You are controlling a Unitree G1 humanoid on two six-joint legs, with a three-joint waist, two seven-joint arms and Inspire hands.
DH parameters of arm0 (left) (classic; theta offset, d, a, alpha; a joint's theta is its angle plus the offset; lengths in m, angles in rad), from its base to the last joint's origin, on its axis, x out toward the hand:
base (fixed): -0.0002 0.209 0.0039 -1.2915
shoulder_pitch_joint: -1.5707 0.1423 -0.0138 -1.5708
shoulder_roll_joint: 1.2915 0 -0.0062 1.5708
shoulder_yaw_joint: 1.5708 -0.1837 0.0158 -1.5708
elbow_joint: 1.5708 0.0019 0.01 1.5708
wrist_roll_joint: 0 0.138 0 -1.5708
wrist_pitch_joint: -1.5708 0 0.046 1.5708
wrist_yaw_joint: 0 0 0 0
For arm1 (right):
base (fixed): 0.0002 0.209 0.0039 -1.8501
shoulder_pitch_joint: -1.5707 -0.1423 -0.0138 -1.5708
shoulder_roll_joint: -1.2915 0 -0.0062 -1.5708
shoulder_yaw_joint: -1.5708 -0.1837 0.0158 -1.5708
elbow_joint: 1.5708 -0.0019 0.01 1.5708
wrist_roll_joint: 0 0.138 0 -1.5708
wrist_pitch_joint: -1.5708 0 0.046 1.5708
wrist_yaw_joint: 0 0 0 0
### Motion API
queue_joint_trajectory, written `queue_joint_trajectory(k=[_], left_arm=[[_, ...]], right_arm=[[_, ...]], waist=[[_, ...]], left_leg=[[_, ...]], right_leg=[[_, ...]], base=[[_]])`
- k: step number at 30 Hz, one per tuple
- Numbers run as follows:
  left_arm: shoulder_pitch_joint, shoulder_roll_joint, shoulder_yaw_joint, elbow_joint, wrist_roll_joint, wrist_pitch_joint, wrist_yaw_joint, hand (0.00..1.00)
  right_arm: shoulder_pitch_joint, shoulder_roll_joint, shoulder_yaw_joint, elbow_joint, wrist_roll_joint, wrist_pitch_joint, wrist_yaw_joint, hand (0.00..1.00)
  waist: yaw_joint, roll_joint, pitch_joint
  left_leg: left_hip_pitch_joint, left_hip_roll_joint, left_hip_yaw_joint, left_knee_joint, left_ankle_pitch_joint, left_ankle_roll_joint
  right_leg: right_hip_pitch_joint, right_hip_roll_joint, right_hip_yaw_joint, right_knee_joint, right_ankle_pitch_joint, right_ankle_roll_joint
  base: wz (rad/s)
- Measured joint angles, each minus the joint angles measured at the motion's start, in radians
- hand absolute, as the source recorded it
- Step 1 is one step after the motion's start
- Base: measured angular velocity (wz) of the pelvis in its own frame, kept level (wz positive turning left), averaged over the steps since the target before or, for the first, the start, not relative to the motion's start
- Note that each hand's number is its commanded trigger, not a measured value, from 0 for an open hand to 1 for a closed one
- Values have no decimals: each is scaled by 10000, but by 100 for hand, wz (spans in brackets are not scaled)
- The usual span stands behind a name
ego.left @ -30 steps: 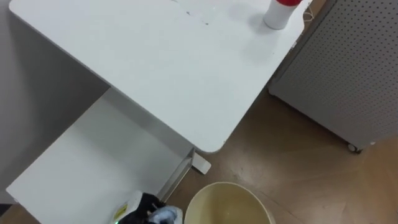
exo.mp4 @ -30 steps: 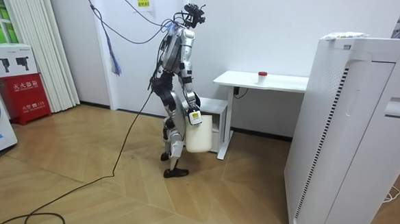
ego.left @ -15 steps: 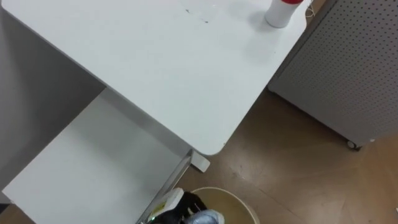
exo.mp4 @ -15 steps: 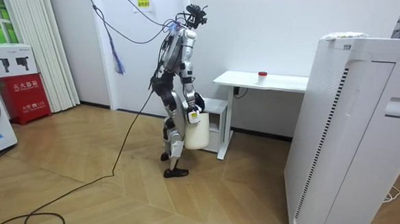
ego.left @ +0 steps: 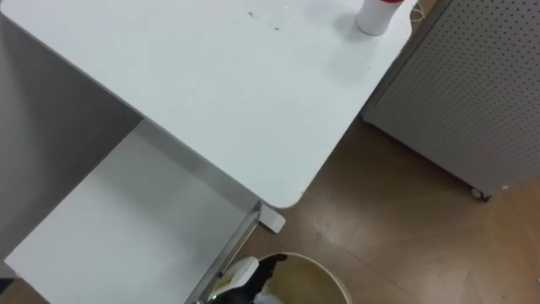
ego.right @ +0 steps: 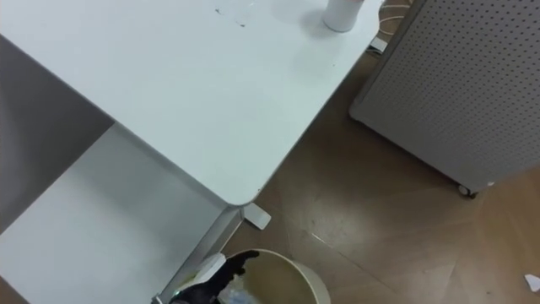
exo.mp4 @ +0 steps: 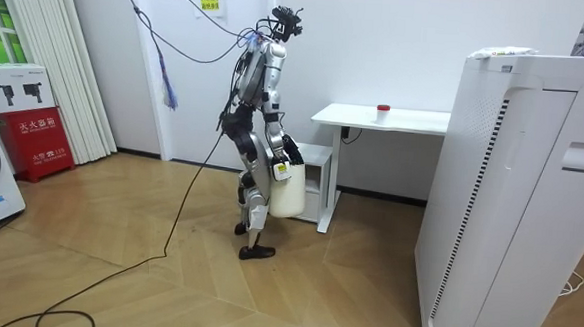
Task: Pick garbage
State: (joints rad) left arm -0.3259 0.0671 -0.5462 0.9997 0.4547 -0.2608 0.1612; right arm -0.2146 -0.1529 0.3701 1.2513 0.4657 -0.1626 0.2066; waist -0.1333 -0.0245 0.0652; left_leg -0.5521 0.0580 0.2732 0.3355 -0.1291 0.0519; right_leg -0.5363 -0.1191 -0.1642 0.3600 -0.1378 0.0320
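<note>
Garbage (ego.right: 234, 296), a pale scrap, shows at the near edge under the left hand (ego.left: 243, 282), over the bin's (ego.left: 319, 268) left rim. The fingers are opening to let it go. Beyond it is the desk (ego.left: 211, 93), with a red-topped container (ego.left: 371, 19) at its far right corner. A perforated cabinet (ego.left: 472, 84) stands to the right.

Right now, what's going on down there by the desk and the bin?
The robot stands at the corner of the white desk, looking down at a cream waste bin by the desk's leg. Its left hand is over the bin's rim. Something pale shows just below it at the bin's mouth, and the hand is opening to let it go. A white container with a red top stands at the desk's far corner.
</note>
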Motion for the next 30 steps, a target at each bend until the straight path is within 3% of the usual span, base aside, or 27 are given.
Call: queue_joint_trajectory(k=[5,11,17,20,22,25,30], left_arm=[[177,18,-134,39,162,-3,-25,0],[267,23,-259,11,204,-1,-352,0],[681,121,-281,-297,209,3,-490,0],[991,315,-202,-829,396,91,-667,0],[1105,322,-61,-1146,488,149,-775,0],[1231,311,277,-1444,504,143,-817,0],[1263,505,365,-2108,535,93,-830,0]], right_arm=[[1,-71,-1,49,-6,27,66,100],[15,-84,-85,378,-39,106,282,100],[234,-57,-839,489,-411,107,394,100],[353,-94,-1203,431,-518,108,500,100],[431,-145,-1171,433,-573,136,576,100],[500,-185,-1206,422,-754,214,619,100],[865,-195,-1702,360,-769,210,645,100]], waist=[[4,154,61],[-37,259,40],[-91,288,9],[-25,237,-75],[77,209,-239],[-42,166,-353],[-266,0,-484]], left_leg=[[359,-9,14,-79,-2,-2],[916,-16,30,-135,-4,-6],[1653,-1,131,-148,-98,-93],[2070,-19,115,-108,-258,-214],[2494,-7,27,-106,-458,-361],[3163,-40,-428,-115,-637,-561],[3934,-66,-489,-435,-732,-675]], right_leg=[[306,-2,4,1,-2,0],[846,-1,9,-35,-21,3],[1396,66,224,-117,-129,24],[1520,243,804,-100,-123,15],[1548,466,1555,-43,-80,-1],[1908,683,2246,5,-51,-15],[2274,886,2804,-29,-32,2]], base=[[0],[0],[-9],[-58],[-100],[-97],[-40]])
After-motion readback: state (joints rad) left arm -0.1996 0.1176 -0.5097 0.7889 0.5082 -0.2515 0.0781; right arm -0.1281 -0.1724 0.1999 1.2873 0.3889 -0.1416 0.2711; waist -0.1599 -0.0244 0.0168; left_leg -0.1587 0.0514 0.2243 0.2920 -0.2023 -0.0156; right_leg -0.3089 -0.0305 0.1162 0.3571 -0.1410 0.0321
